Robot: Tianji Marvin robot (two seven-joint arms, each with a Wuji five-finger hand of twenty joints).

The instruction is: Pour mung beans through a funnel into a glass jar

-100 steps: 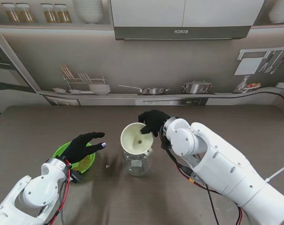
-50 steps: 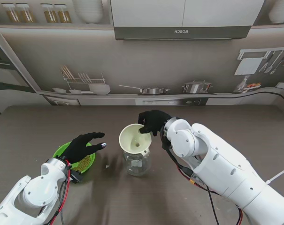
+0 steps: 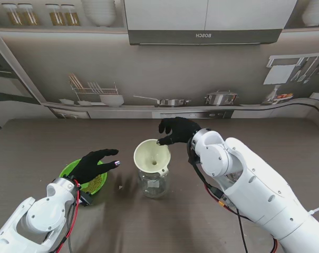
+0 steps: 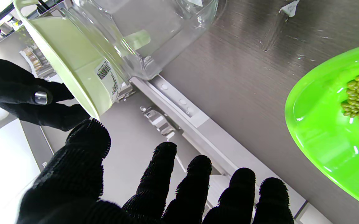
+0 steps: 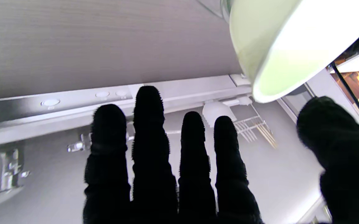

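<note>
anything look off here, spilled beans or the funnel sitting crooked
Nothing stands out. The funnel sits in the mouth of the glass jar, the mung beans are all inside the green plate, and no loose beans show on the table. The right hand is open beside the funnel's rim.

funnel (image 3: 152, 157) in jar (image 3: 153, 184), bowl (image 3: 70, 169) to its left

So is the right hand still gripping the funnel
No, the right hand is open beside the funnel, its fingers spread and clear of the rim.
</note>
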